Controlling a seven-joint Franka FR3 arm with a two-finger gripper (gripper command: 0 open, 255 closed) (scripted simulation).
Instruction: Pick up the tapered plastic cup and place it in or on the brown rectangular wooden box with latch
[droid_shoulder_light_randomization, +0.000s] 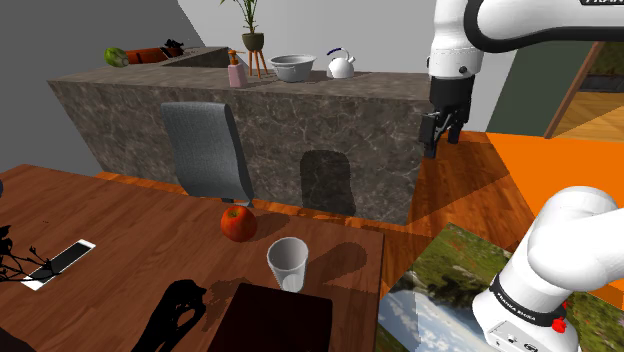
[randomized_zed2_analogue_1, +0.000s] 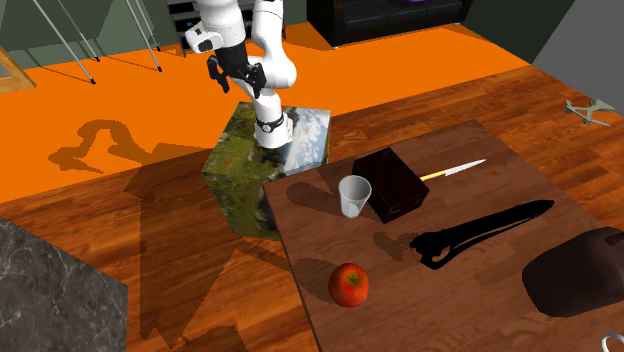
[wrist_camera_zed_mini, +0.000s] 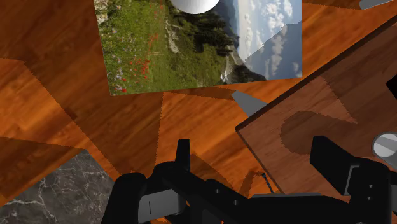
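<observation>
From where I stand, the end effector (droid_shoulder_light_randomization: 440, 130) hangs high up, off to the side of the table (droid_shoulder_light_randomization: 120, 225). Its two fingers are spread with nothing between them, so the step in hand looks like the reach toward the cup. The translucent tapered cup (droid_shoulder_light_randomization: 288, 263) stands upright on the table, mouth up, well below the end effector and well apart from it. The dark brown box (droid_shoulder_light_randomization: 270, 318) sits just beside it, and a red apple (droid_shoulder_light_randomization: 238, 223) is near on its other side. I'd carry the end effector over the cup first, then drop straight down with a finger on either side of the wall below the rim, turned so neither finger lands on the box. The cup looks light and thin, so I'd close gently and squarely. A skewed pinch on that taper could squirt it out or tip it toward the apple.
</observation>
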